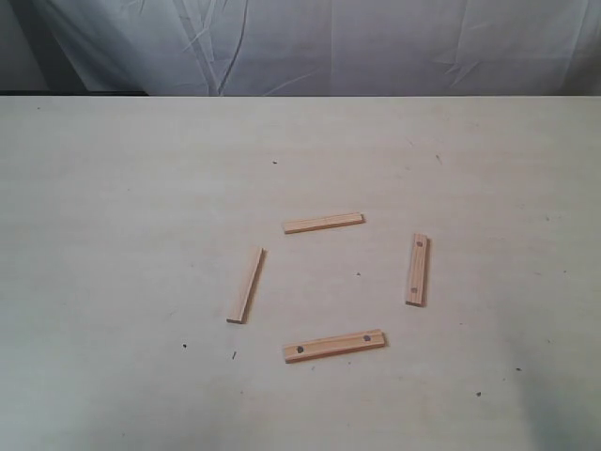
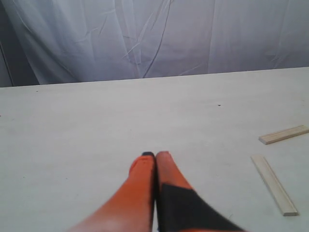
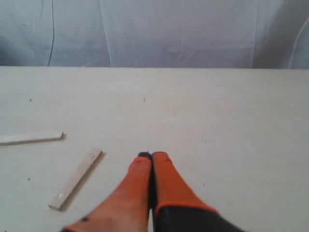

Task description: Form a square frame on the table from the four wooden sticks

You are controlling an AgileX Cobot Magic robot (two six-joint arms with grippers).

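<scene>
On the wide, flat, pale cream tabletop [image 1: 113, 235] we see four short flat slats of pale tan wood, a little right of the middle of the exterior view; they mark out the sides of a loose square, yet none touches another, and every corner stands open. The upper slat [image 1: 324, 223] lies nearly level; the right slat [image 1: 418, 270] runs almost straight up the picture and bears two dark dots; the lower slat [image 1: 334, 346], also dotted near both ends, has its right end slightly raised; the left slat [image 1: 246, 286] leans with its top end to the right. The left gripper [image 2: 155, 155] has its orange fingers pressed together on nothing; the right gripper [image 3: 152, 155] is likewise clenched and empty; both hang above bare table. A creased pale grey cloth [image 1: 329, 47] fills the top of the picture.
</scene>
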